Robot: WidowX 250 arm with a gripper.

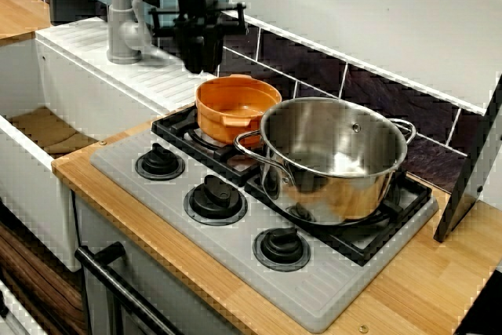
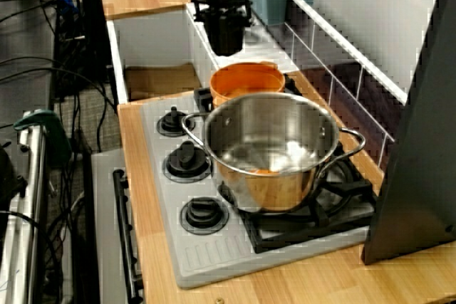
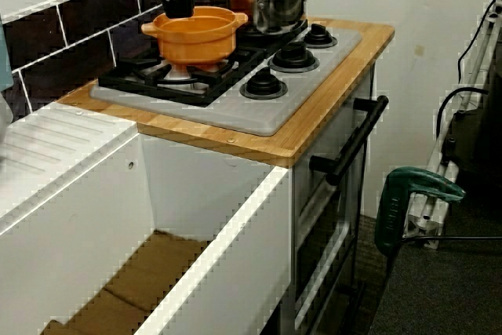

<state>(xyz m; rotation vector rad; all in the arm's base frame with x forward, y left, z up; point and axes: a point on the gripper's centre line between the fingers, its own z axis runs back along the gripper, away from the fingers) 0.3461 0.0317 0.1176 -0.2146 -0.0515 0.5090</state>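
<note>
Knobs [image 1: 214, 198]: from the stove's front, three black ones sit in a row closest to us on the grey stovetop [image 1: 329, 288].
Steel pot [image 1: 345, 194]: upright on the right-hand grate, just beside the orange pot.
Orange pot [image 1: 235, 107]: upright on the back-left burner.
Gripper [image 1: 201, 67]: hangs just above the orange pot's far rim with nothing in it. We honestly can't tell how far apart the fingers are.
Faucet [image 1: 121, 25]: grey, on the white drainboard behind the gripper.
Steel pot, seen from the stove's right end: it fills the foreground, with the orange pot right behind it and the gripper over that pot's back edge.
Dark panel [image 2: 420, 140]: leans at the right.
Sink [image 3: 227, 264]: nearest us in the view from over the sink, white, with cardboard [image 3: 157, 272] at the bottom.
Orange pot, same view: the gripper tip hangs just above the rim on the near side.
Green clamp [image 3: 416, 190]: off to the right of the oven.
</note>
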